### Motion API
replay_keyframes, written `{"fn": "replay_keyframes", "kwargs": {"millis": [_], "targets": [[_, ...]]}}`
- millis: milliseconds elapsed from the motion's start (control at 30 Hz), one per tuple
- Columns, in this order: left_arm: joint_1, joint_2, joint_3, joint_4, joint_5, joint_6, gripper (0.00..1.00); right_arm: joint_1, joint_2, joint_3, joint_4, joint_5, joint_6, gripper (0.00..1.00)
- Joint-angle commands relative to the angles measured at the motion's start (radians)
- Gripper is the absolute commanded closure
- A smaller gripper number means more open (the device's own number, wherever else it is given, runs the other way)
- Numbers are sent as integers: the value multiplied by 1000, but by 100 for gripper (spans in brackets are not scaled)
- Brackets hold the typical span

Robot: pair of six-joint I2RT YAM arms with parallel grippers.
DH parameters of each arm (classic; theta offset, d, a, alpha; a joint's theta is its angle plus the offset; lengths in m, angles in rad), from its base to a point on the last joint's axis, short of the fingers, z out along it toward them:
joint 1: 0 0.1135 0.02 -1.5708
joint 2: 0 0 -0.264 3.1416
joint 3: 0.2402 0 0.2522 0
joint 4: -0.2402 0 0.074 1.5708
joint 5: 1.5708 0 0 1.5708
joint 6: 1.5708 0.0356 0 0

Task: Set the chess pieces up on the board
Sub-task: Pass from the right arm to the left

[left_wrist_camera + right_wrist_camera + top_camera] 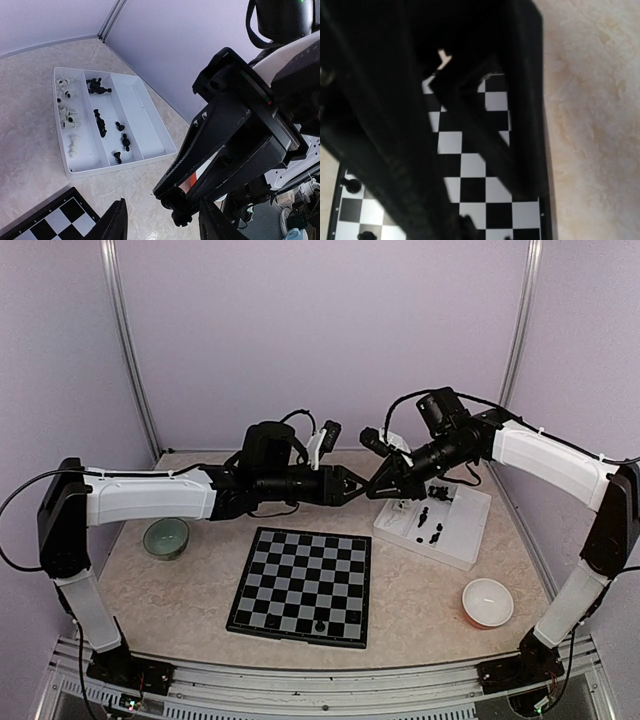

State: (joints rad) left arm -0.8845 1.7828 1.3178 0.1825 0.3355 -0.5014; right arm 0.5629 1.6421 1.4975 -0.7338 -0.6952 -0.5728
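Note:
Both arms meet in mid-air behind the board (303, 585). My right gripper (376, 487) is shut on a small black chess piece (181, 209), which sticks out from its fingertips (172, 186). My left gripper (161, 212) is open, one finger on either side of that piece, with gaps showing on both sides. More black chess pieces (101, 125) lie in the white tray (125, 165). Two black pieces (320, 625) stand on the board's near row. The right wrist view looks down at the board (472, 165) past blurred dark fingers.
The white tray (470, 530) sits right of the board and also holds white pieces (67, 112). A green bowl (166, 537) stands left of the board and an orange-rimmed bowl (487, 602) at the near right. Purple walls close in the back and sides.

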Motion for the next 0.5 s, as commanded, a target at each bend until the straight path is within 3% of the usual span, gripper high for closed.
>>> {"fn": "replay_keyframes", "kwargs": {"millis": [0,133,333,467], "targets": [[-8,22,42,-9,24,-5,53,11,11,30,14,-10,21,88],[-8,35,51,-14,35,-7,60,12,12,32,15,-5,22,88],[-7,51,63,-19,55,-19,79,14,6,21,23,0,31,88],[-5,57,66,-22,65,-32,82,14,2,19,32,6,40,88]]}}
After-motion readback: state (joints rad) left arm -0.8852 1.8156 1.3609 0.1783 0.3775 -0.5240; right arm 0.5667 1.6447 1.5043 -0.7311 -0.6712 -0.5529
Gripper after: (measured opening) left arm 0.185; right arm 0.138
